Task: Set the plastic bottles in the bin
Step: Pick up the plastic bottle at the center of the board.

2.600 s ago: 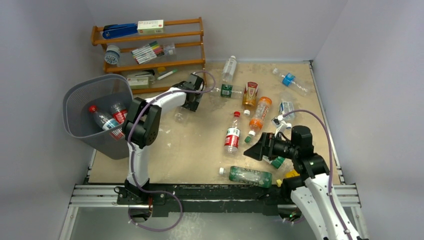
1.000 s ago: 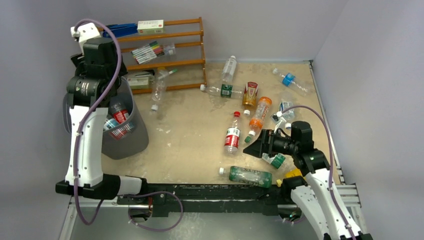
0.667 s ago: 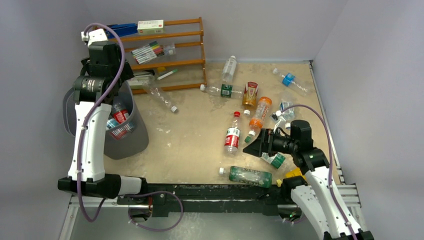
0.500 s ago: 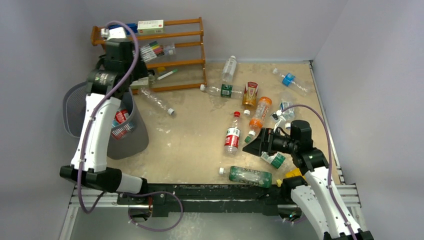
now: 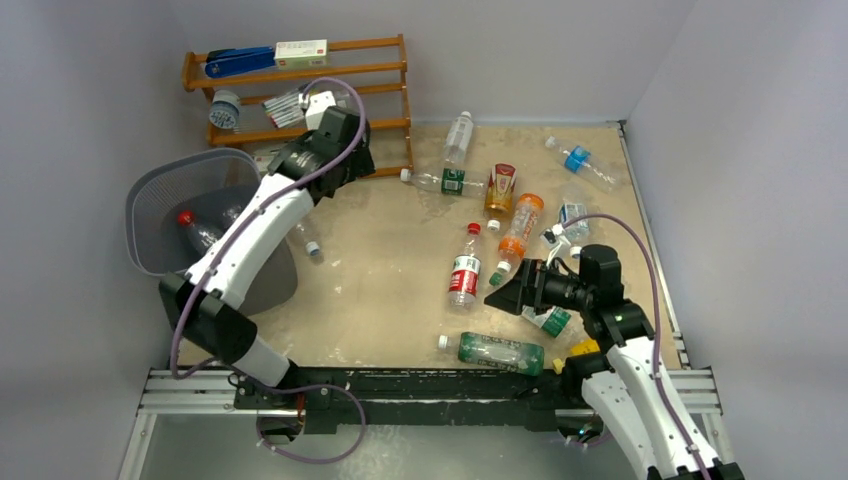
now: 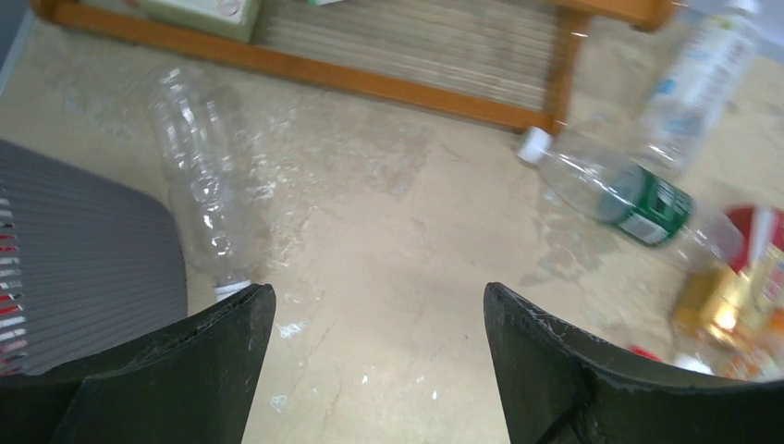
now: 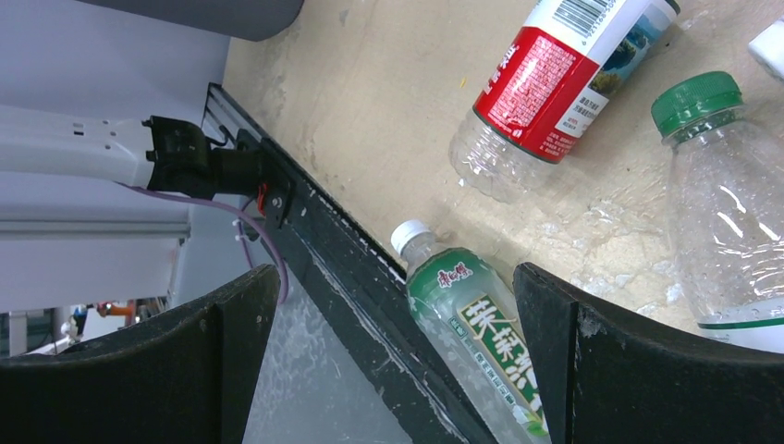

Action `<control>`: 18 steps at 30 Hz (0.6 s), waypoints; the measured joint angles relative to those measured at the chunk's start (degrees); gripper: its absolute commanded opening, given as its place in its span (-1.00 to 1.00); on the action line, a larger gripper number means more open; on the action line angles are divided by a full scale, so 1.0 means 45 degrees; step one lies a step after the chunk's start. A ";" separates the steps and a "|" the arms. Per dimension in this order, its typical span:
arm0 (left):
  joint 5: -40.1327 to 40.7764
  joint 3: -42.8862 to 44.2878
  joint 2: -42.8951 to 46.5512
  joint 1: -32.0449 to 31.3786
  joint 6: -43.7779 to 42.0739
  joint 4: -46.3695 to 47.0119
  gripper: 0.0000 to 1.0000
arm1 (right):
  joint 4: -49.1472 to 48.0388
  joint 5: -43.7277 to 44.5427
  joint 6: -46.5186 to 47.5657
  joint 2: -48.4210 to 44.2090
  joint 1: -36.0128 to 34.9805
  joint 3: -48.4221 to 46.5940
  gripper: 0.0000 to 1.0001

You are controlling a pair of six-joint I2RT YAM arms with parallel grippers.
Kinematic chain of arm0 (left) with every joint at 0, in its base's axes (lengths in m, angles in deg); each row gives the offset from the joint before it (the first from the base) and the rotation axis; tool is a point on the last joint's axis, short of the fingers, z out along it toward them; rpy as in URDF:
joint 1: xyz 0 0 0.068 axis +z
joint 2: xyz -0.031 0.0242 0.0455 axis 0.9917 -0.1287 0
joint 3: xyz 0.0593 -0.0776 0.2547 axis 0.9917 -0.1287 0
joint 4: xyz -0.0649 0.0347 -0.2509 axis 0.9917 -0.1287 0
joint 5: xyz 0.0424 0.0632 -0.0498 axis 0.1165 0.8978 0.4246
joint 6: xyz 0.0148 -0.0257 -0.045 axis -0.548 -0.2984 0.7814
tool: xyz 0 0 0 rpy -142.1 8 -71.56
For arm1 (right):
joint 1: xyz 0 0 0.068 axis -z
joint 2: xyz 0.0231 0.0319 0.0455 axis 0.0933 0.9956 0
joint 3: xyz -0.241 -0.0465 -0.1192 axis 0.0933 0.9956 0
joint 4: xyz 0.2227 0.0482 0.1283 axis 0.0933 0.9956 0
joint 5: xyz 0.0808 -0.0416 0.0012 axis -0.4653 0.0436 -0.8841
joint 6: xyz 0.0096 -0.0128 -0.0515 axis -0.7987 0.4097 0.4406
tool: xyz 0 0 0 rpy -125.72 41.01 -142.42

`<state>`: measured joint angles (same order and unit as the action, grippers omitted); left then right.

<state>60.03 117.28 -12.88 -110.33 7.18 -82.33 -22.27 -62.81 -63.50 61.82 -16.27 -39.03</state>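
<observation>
left pincer (image 6: 377, 310): jaws wide, nothing between them. It hangs over bare counter (image 6: 398, 240) in front of the wooden rack (image 6: 388, 88). Just left of it a clear bottle (image 6: 208, 199) lies flat on the counter, cap end toward the camera, right beside the wall of the bin (image 6: 83, 268). It's outside the bin, not in it. A green-label bottle (image 6: 638, 199) lies off to the right, near the rack's post.

right pincer (image 7: 393, 277): jaws also wide, empty. Below it a green tea bottle (image 7: 471, 324) lies along the near counter edge, white cap to the left. A red-label bottle (image 7: 555, 74) and a green-cap bottle (image 7: 730, 185) lie just beyond it.

top view: the bin sits at far left, with at least one red-cap bottle (image 5: 190, 225) inside. The other loose bottles are scattered over the right half of the counter, including an orange bottle (image 5: 520, 228) mid-right and a blue-label bottle (image 5: 577, 160) at back right.
</observation>
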 measured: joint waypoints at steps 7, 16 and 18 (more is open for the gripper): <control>0.2118 -0.0461 -0.2157 -0.0005 0.2968 -0.0937 0.70 | -0.0053 -0.0155 0.0000 -0.0204 0.0000 0.0413 1.00; 0.4158 -0.1039 -0.3784 0.0189 0.3895 -0.1020 0.77 | -0.0097 -0.0282 0.0000 -0.0481 0.0000 0.0665 1.00; 0.4313 -0.1039 -0.4328 0.0442 0.3560 -0.0894 0.78 | -0.0092 -0.0282 0.0000 -0.0641 0.0000 0.0695 1.00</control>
<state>79.43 112.60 -32.36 -108.34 23.20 -86.35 -22.69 -64.08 -63.50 58.94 -16.27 -35.90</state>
